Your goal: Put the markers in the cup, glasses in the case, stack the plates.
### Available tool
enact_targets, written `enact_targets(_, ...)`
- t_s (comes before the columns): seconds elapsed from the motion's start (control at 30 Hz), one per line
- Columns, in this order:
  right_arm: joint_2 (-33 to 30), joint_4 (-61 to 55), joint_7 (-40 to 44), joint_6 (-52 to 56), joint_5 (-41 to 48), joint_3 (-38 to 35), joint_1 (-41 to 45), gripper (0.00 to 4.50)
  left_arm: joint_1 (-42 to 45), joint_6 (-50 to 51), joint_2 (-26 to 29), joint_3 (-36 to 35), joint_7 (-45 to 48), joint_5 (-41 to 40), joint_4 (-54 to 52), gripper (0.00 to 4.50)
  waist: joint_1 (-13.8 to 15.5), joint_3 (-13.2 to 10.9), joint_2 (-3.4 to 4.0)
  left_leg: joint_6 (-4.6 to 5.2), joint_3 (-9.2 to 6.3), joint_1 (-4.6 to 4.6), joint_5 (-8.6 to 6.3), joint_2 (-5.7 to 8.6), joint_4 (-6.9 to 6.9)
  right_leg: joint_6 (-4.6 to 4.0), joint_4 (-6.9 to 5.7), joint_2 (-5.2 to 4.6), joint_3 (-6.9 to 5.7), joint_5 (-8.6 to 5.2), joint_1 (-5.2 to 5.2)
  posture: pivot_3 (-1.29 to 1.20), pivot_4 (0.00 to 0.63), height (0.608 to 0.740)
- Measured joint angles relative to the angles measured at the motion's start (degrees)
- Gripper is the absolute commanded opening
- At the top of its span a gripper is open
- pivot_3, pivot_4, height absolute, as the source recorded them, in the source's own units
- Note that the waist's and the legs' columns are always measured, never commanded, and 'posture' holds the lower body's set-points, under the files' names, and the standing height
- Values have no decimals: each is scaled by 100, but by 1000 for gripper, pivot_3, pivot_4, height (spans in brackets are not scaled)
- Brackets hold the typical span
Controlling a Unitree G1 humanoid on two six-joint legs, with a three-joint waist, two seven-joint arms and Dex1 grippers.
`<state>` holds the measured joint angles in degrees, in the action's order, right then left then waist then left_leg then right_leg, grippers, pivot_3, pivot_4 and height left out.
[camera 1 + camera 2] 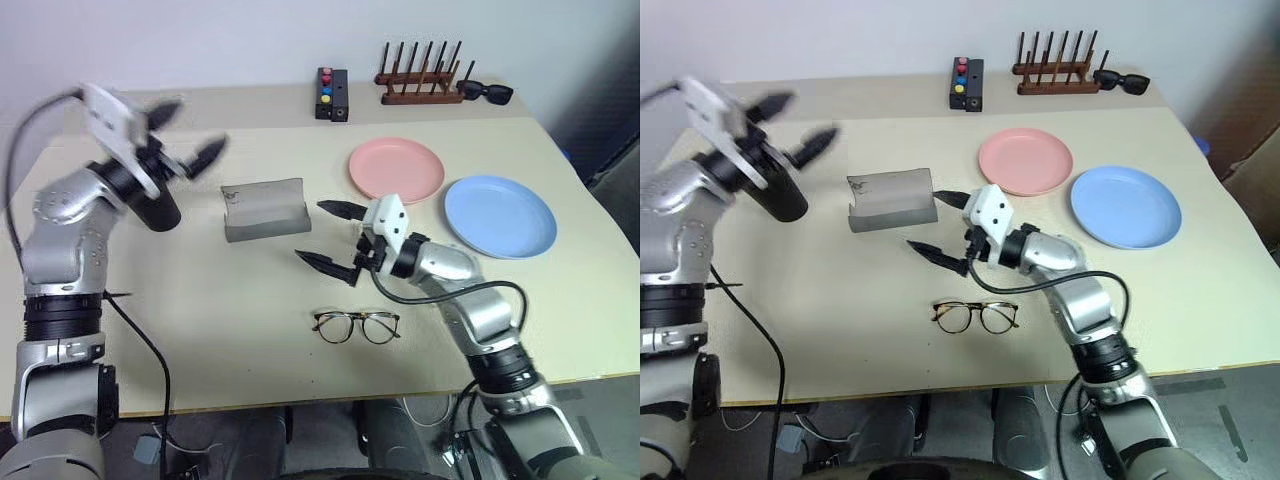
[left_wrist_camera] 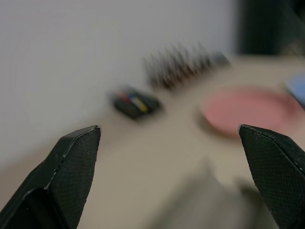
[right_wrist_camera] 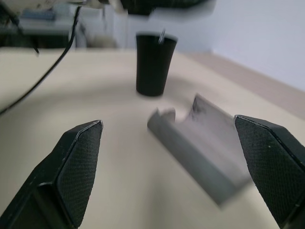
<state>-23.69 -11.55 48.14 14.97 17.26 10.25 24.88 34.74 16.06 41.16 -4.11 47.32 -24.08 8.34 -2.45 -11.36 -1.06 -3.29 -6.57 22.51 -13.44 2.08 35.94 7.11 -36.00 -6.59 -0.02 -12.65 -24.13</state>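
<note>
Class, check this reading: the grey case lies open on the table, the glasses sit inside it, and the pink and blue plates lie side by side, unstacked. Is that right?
One detail is wrong. The glasses are not inside the case; they lie on the bare table, nearer the robot than the case. The left eye view shows this. The case is open, and the pink plate and blue plate lie side by side, unstacked.

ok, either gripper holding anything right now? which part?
Nothing held. Left gripper is in the air over the table's left side, jaws apart and empty. Right gripper is beside the case, jaws apart and empty.
</note>
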Motion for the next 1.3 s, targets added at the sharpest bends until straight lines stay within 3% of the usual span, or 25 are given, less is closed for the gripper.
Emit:
enact_targets(0.27, -947, -722, 236, 732, 151, -228, -649, 4500, -10, 232, 244, 1440, 1146, 1090, 678, 4461, 11, -1, 0, 1, 1, 5, 0, -2, 0, -2, 3, 1, 0, -3, -3, 0, 150, 739)
enact_targets(0.53, -1126, -1224, 33, 1033, 243, -474, -1094, 4500, 499, -345, -107, 1799, 1465, 1829, 1701, 4461, 82, -1, -2, 1, 3, 9, 0, -1, 9, 1, 7, -1, 0, -3, -1, 0, 150, 739)
enact_targets(0.57, -1126, -1259, 3, 1048, 244, -487, -1123, 4500, 537, -401, -163, 1803, 1480, 1859, 1801, 3934, 82, -1, -2, 1, 4, 10, 0, -2, 10, 1, 8, -1, 0, -3, -1, 0, 150, 739)
enact_targets(0.6, -1126, -1289, -16, 1056, 243, -497, -1146, 4500, 559, -429, -198, 1802, 1491, 1867, 1860, 3731, 84, -1, -2, 1, 4, 10, 0, -2, 10, 1, 7, -1, 0, -3, -1, 0, 150, 739)
enact_targets(0.8, -1126, -1344, -130, 1058, 242, -514, -1248, 4500, 606, -629, -320, 1795, 1615, 1992, 2006, 780, 141, -1, -2, 1, 4, 11, 0, -2, 11, 1, 8, -1, 0, -3, -1, 0, 150, 739)
enact_targets(0.97, -1126, -1344, -154, 1054, 239, -514, -1243, 4500, 383, -636, -312, 1733, 1891, 1926, 1646, 780, 155, -1, -2, 1, 4, 13, 0, -2, 10, 1, 12, -2, 0, -3, -1, 0, 150, 739)
enact_targets(1.3, -1134, -1334, -104, 1018, 237, -529, -1173, 4500, -526, 72, 53, 1649, 2645, 1246, -472, 780, 164, -1, -2, 1, 2, 17, -1, -2, 13, -10, 13, -3, 0, -9, -2, 0, 150, 739)
